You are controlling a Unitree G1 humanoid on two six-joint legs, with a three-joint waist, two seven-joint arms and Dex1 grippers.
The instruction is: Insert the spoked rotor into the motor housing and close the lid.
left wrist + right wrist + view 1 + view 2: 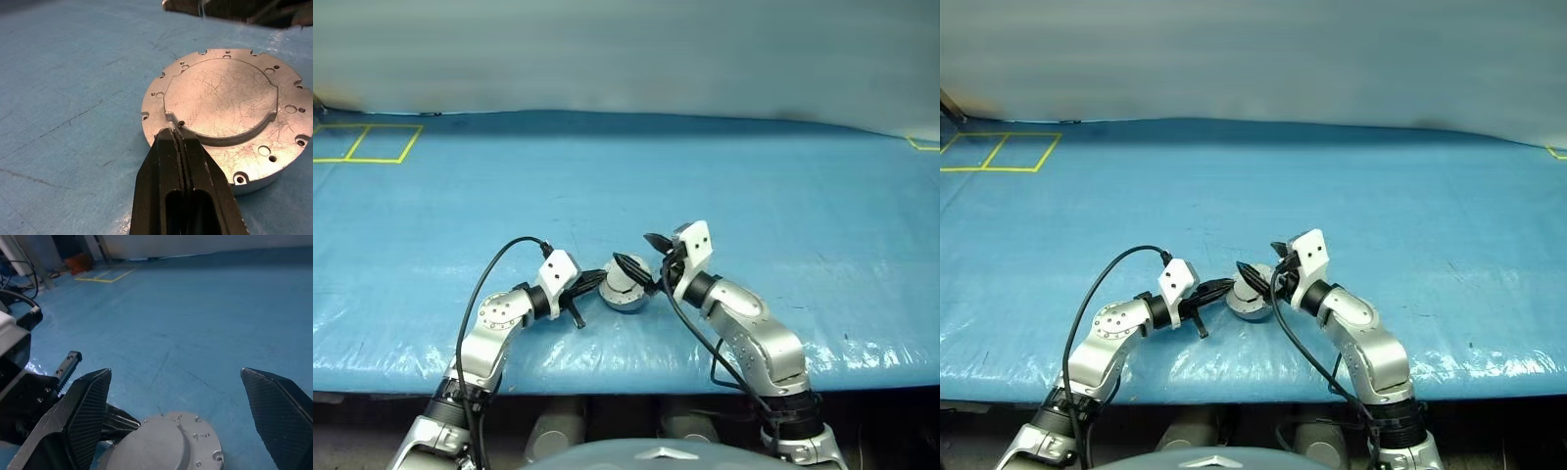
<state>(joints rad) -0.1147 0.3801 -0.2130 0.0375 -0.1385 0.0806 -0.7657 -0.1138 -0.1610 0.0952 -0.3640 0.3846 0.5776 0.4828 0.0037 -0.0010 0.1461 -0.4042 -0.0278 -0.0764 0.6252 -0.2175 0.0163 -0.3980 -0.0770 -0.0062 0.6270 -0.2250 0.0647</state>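
The motor housing stands on the blue table near its front edge. The lid, a scratched pale silver disc, lies flat and closed on it. The spoked rotor is hidden. My left gripper is shut with nothing between its fingers, and its tips rest on the lid's rim at the housing's left side. My right gripper hovers just above the housing from the right. It is open wide, its textured black fingers are spread apart, and it holds nothing.
The blue sheet covers the whole table, and its front edge runs just below the arms. Yellow tape squares mark the far left corner. More yellow tape sits at the far right. A black cable loops over my left wrist.
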